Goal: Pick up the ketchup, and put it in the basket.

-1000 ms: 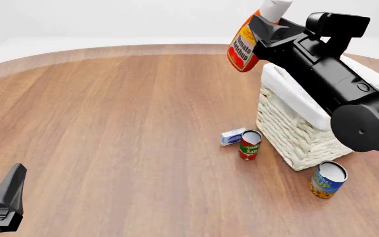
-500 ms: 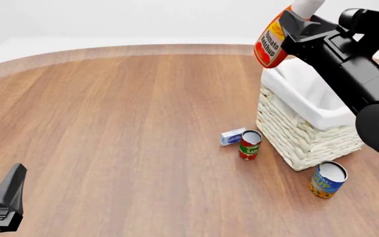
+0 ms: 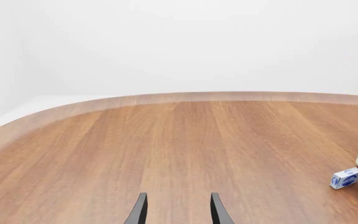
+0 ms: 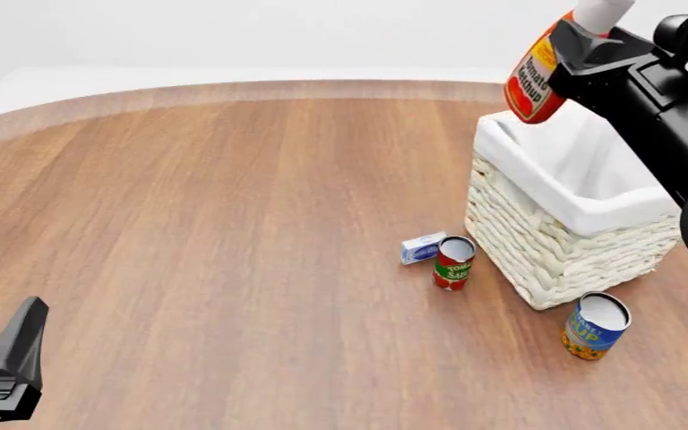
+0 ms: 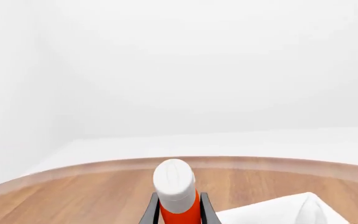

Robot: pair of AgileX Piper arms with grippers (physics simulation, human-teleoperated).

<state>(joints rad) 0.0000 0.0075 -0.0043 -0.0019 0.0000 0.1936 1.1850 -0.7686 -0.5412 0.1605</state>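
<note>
The right arm's black tool [image 4: 569, 40] is pinching the slim red-orange ketchup bottle with its tall white cap [image 4: 540, 73], gripping it just below the cap. The bottle hangs tilted in the air, cap pointing up and to the right, its label side facing left, and it sits over the far left corner of the big square cream-white wicker basket with the white cloth liner folded over its rim [image 4: 559, 237]. It is well above the liner, not touching it. From the right wrist camera the white cap [image 5: 174, 183] stands between the two dark fingers [image 5: 151, 212], with the red neck just below and a fold of white liner [image 5: 291, 210] off to one side.

The basket rests on the round wooden surface [image 4: 225, 224]. Just beside its near left wall stands a short red-and-green tomato sauce can [image 4: 453, 262], and touching or nearly touching that can is a small white-and-blue box [image 4: 421, 248] lying flat. Near the basket's front corner stands a blue-and-yellow can with a white top [image 4: 595, 326].

The left arm's tool [image 3: 177, 212] sits low at the near left edge of the surface, its two dark fingers spread apart with nothing between them, well away from everything else.
</note>
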